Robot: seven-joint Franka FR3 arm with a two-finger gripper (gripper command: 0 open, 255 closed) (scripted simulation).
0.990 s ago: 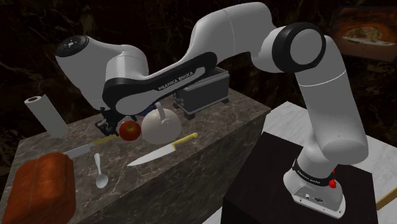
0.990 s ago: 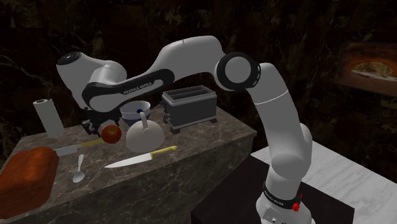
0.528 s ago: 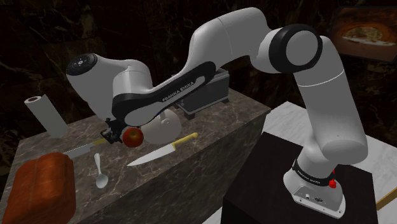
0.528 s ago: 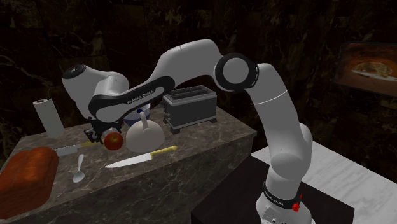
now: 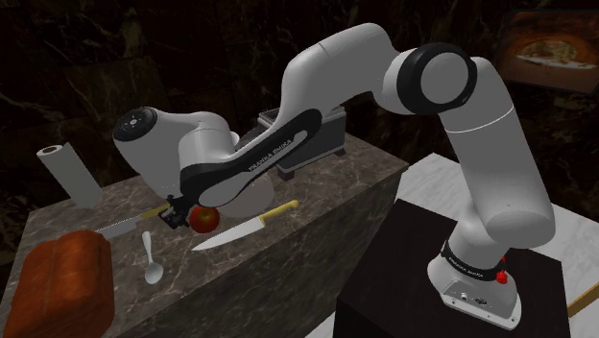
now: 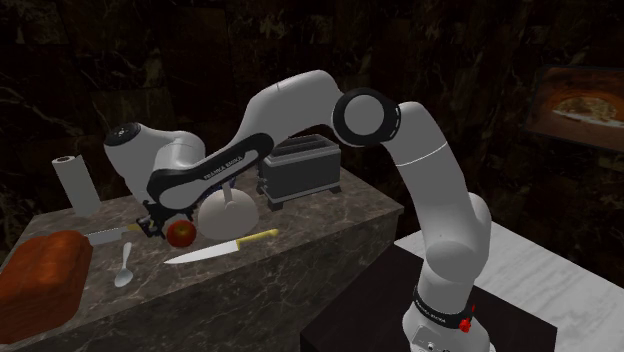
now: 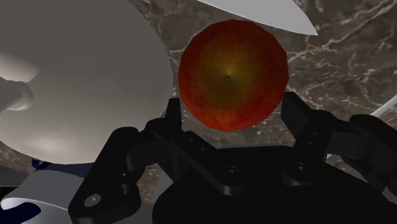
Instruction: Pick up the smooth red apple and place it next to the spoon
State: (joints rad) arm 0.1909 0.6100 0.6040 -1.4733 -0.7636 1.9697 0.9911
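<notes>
The claw (image 7: 233, 112) clasps a red apple (image 7: 232, 75) between its 2 black fingers (image 7: 294, 113), one pressed against each side of the fruit. The apple is smooth, with a yellowish patch around a small dark dimple in the middle of the side that faces the camera. Beneath it lies the desk (image 7: 347, 60), dark brown stone with thin white veins. Just beside the apple is a large white rounded vessel (image 7: 83, 83); I cannot tell if they touch. Beyond the apple a pale pointed blade (image 7: 270, 14) lies on the desk.
</notes>
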